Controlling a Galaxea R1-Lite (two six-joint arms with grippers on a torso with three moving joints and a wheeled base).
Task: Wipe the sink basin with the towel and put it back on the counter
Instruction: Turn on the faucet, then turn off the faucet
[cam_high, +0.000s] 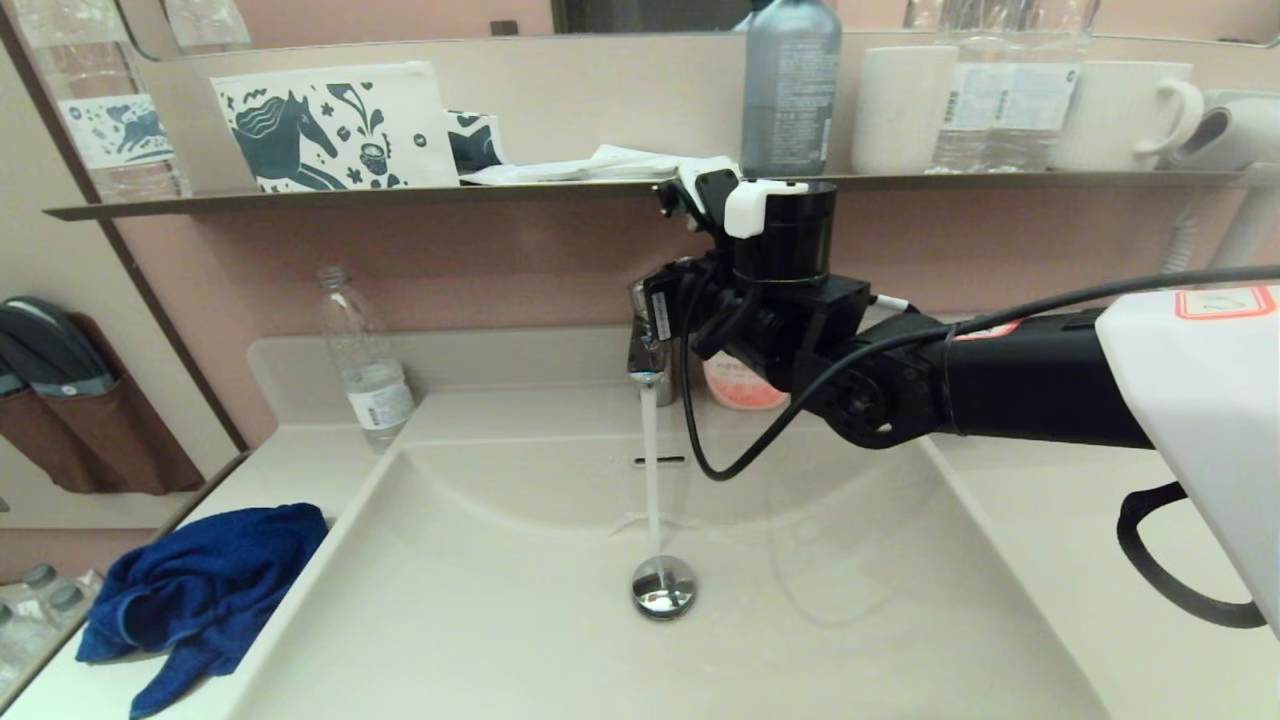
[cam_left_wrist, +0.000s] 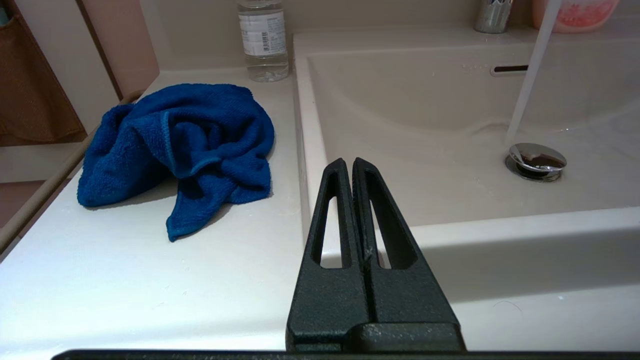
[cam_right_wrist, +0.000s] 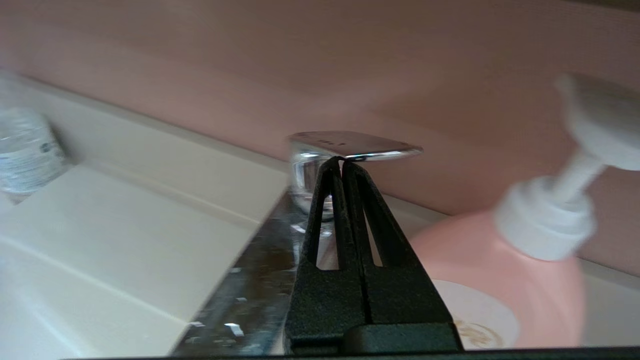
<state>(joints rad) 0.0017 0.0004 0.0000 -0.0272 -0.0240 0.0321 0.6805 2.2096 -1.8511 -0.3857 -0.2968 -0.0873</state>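
A: From the head view, where is the towel (cam_high: 200, 590)?

B: It lies bunched on the counter (cam_high: 300, 450) on the robot's left, its edge just beside the rim of the sink basin (cam_high: 850, 620). Nothing holds it. I judge it soft and light, limp when lifted, so a pinch on a raised fold should take it better than a grab at a flat hem.

A: And the basin?

B: Water runs from the faucet (cam_high: 650, 350) onto the drain plug (cam_high: 662, 586), so I expect the towel to get heavy and dripping once it goes in. The right gripper (cam_high: 668, 300) is up at the faucet; this view does not show how its jaws stand. A clear bottle (cam_high: 366, 365) stands at the counter's back corner, a pink soap bottle (cam_high: 740, 385) sits behind the arm, and a dark shelf (cam_high: 400, 195) above carries cups and bottles.

A: The left wrist view?

B: The left gripper (cam_left_wrist: 348, 165) hangs over the front of the counter, jaws pressed together, well apart from the towel. The towel's highest folds sit at its middle, which is where I would take hold. The counter looks smooth and glossy, so the cloth may slide under a sideways push.

A: And the right wrist view?

B: The right gripper's jaws are together, their tips right under the faucet's flat chrome lever (cam_right_wrist: 355, 145), apparently touching it. The soap bottle stands just beside, so room is tight there.
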